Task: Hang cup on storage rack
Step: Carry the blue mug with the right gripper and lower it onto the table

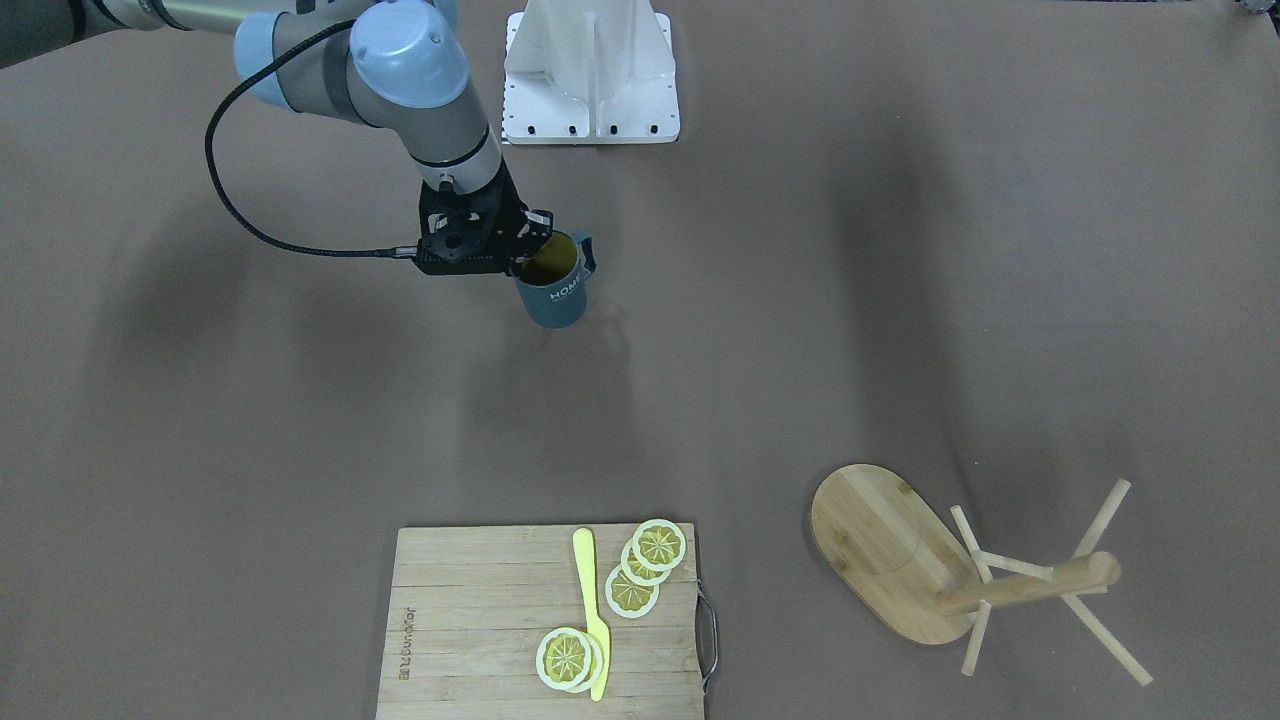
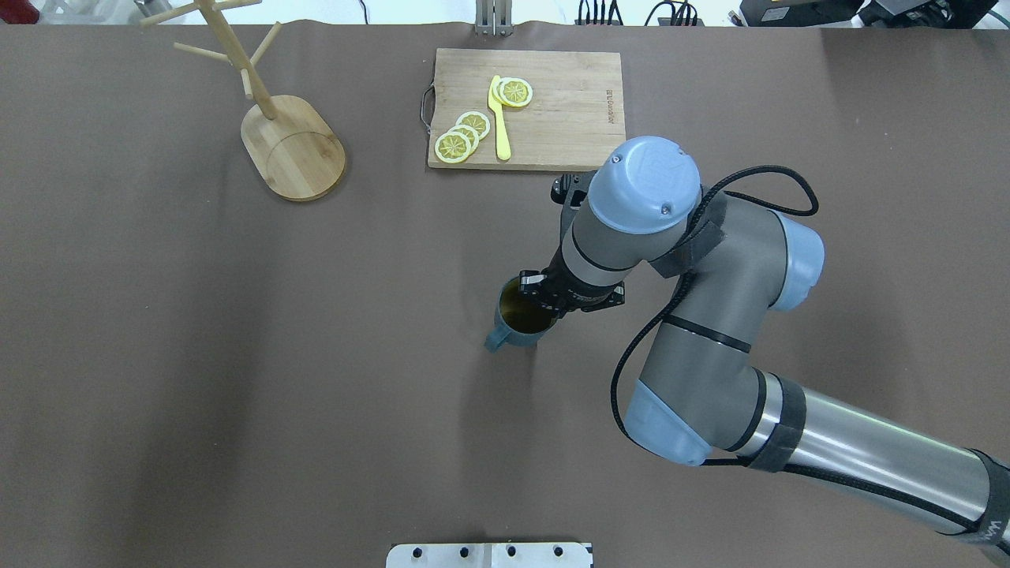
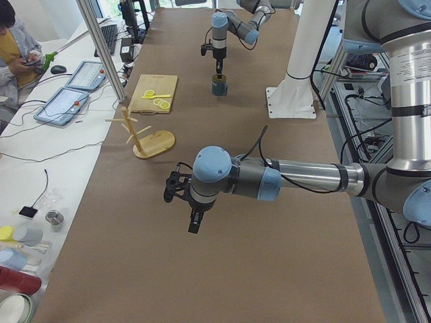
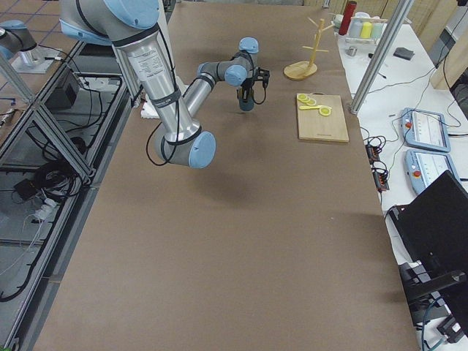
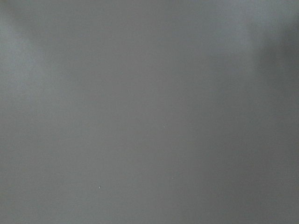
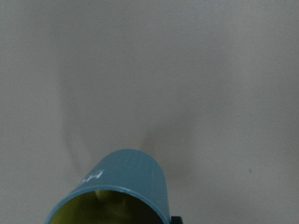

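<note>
- My right hand pinches the cup by its wall at the rim. As far as I can see, one finger is inside the yellow mouth and one outside.
- The cup hangs near upright, mouth up, its long axis roughly vertical. Its foot hangs clear of the tabletop.
- Its handle sticks out from the cup toward my left and back toward me, on the side away from my fingers.
- The rack stands well apart from the cup, forward and to my left. Its post is upright.
- I make out at least five thin pegs, all slanting up and outward.
- I judge the coming move turns on this: the handle faces partly away from the rack. I would need to carry the cup forward-left and turn it until the loop meets a peg tip.
- My left hand hangs above bare tabletop far to the left of the cup, beyond the rack's side. I cannot tell whether it is spread or pressed together.
- Since the right hand has the cup, the carry falls to it, though the rack sits on my left half.
- Straight beyond the cup lies a board carrying a yellow knife and lemon slices.
- Count: one cup, one rack, one board, one knife, what look like five slices, two hands.
</note>
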Available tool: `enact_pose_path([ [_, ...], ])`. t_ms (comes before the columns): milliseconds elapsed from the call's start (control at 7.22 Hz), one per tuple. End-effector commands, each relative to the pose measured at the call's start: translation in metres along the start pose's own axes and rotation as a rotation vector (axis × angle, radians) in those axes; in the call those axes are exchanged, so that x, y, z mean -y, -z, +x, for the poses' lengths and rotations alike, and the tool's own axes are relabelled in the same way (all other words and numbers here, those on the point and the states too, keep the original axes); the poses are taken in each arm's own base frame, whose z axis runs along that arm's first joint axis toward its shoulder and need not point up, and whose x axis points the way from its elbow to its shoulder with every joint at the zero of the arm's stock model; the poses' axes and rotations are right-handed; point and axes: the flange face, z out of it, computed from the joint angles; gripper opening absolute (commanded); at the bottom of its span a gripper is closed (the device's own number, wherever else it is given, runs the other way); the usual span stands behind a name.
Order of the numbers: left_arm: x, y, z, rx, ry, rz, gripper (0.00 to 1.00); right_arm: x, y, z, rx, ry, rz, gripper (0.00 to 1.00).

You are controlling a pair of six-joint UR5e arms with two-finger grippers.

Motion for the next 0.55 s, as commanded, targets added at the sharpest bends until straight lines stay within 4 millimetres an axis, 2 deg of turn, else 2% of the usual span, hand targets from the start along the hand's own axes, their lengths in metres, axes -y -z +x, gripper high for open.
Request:
enact_pose_path([
  [0,-0.001,0.0,0.0,-0.001,0.002,0.0,0.98,-0.002,-0.012,-0.027,0.002,-0.008,-0.014,0.0],
  [138,0.001,0.001,0.002,-0.001,0.022,0.004,0.98,-0.006,-0.012,-0.031,0.007,-0.004,-0.016,0.0],
  [415,0.006,0.007,0.015,-0.053,-0.044,0.066,0.97,-0.017,-0.021,-0.037,-0.002,-0.017,-0.014,0.0],
])
